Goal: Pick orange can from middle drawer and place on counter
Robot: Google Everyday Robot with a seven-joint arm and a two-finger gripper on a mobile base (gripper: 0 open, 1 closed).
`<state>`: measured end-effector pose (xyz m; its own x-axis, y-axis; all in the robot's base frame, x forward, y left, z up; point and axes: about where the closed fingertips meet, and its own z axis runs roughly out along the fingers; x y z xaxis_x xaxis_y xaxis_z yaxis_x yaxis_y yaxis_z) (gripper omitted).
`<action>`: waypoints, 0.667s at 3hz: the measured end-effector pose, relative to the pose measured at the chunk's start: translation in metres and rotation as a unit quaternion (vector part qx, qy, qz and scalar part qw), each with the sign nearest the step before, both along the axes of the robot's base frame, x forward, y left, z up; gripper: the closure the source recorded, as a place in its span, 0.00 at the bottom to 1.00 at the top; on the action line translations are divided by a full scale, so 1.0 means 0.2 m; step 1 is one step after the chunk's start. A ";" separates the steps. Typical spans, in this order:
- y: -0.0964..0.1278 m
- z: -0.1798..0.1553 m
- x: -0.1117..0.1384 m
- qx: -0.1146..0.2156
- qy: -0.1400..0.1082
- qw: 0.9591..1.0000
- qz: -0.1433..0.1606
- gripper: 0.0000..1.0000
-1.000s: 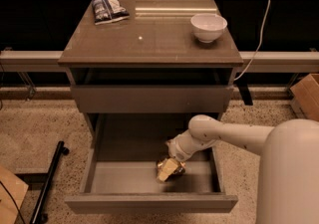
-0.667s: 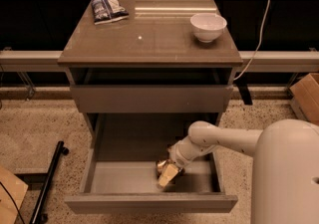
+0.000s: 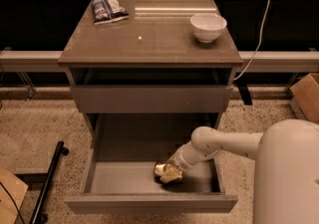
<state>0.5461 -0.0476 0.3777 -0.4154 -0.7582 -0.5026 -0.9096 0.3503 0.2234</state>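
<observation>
White-armed gripper (image 3: 173,172) sits low in the pulled-out wide grey-brown middle drawer (image 3: 149,203), pressed right up against the crushed shiny golden-orange can (image 3: 162,169) on the pale floor near the front wall, though whether it's clamped or loose I can't tell, with the flat grey-brown counter (image 3: 149,44) well above.

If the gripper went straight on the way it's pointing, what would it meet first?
Most likely the orange can, right at the tip of the gripper inside the middle drawer; whether they already touch is unclear.
</observation>
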 end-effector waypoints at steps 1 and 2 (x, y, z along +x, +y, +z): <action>-0.05 0.09 0.00 -0.014 -0.021 1.000 -0.013 0.66; -0.08 0.17 -0.03 -0.020 -0.034 0.999 -0.026 0.89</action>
<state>0.5392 -0.0640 0.4117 -0.4210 -0.7569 -0.4999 -0.9025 0.4048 0.1471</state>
